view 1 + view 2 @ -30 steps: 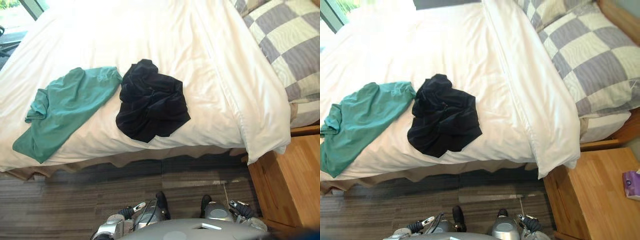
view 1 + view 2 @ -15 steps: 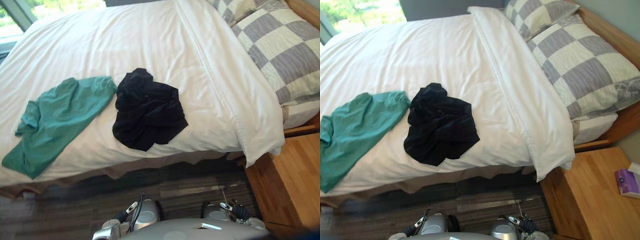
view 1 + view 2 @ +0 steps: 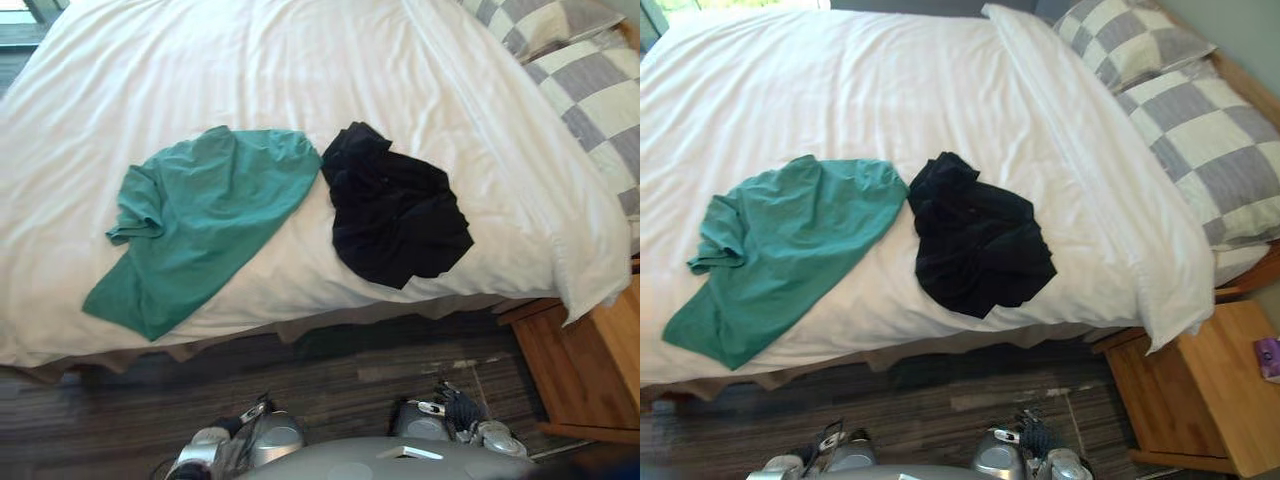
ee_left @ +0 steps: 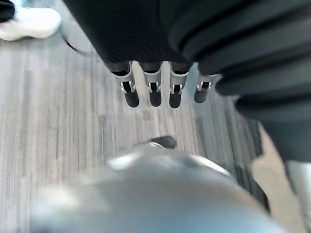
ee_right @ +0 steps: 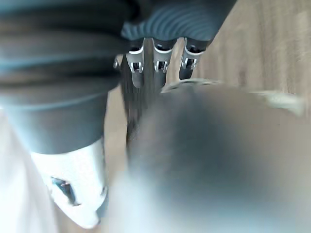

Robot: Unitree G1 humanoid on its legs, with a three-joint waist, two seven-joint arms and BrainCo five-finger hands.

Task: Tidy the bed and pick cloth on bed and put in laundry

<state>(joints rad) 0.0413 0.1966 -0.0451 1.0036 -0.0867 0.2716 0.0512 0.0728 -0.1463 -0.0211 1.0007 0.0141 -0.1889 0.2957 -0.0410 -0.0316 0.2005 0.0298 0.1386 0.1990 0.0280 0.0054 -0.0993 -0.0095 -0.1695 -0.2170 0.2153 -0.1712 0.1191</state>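
The left hand (image 4: 154, 92) hangs with its fingers straight and slightly apart, holding nothing, with only grey floor (image 4: 58, 111) past them and a white shoe (image 4: 29, 22) at the upper left of that wrist view. The right hand (image 5: 158, 56) hangs the same way, fingers loose and empty.

Both task pieces lie on the white bed (image 3: 300, 70), near its lower edge. The green cloth (image 3: 200, 225) is spread flat left of centre. The black cloth (image 3: 395, 215) is bunched just right of centre, its upper corner meeting or all but meeting the green one.

What has changed is the view, not the things. The whole picture has swung, so the two cloths now sit near the middle of the frame, where a second ago they were pushed to the left. The checked pillows (image 3: 1200, 140) and the wooden nightstand (image 3: 1200, 390) have slid to the right edge.

I take this as the robot squaring up to the cloths. Neither pickup has begun, and the hands must first rise to the bed.
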